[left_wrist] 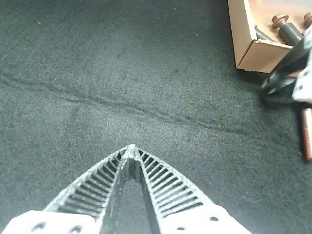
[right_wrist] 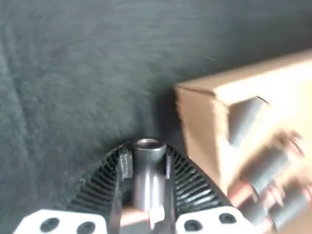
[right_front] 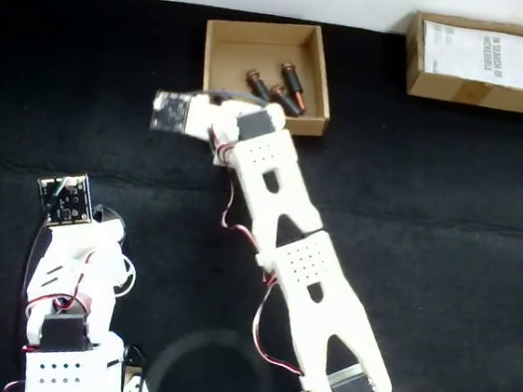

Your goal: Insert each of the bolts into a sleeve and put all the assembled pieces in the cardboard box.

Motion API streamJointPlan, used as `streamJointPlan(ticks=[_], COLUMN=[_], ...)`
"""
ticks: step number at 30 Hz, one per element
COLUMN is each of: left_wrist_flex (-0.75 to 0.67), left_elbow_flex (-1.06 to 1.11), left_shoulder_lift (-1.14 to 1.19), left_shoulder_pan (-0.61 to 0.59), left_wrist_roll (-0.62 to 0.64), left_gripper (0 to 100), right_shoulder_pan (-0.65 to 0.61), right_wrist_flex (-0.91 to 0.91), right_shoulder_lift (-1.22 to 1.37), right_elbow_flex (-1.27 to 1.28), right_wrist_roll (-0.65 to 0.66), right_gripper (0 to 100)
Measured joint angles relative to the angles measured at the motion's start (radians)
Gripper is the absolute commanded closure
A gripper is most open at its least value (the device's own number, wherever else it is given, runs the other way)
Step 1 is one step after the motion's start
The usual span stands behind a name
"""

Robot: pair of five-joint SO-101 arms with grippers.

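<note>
Assembled pieces (right_front: 290, 85) inside cardboard box (right_front: 222, 53)

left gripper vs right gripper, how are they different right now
The left gripper is shut on nothing; the right gripper is shut on a metal sleeve. The left gripper sits over bare black cloth, away from the cardboard box; the right gripper is close beside that box's corner. Both are shut, with the same ribbed black build on white bases.

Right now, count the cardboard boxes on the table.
2. The middle box, by the long arm's tip, holds assembled pieces. The corner box, at the far right, holds a paper sheet. None seems hidden.
</note>
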Motion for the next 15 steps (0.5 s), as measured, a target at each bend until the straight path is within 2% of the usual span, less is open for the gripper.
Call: streamJointPlan(ticks=[8,15], left_wrist_flex=[0.000,0.000], left_elbow_flex=[0.000,0.000], left_shoulder_lift=[0.000,0.000], left_shoulder_pan=[0.000,0.000], left_wrist_roll=[0.000,0.000], left_gripper=[99,99], right_shoulder_pan=[0.005,0.005], right_wrist_flex=[0.032,0.048], right_shoulder_lift=[-0.304,-0.552], right_elbow_flex=[0.000,0.000], right_wrist_roll=[-0.328,-0.539], right_gripper=[99.1,99.1])
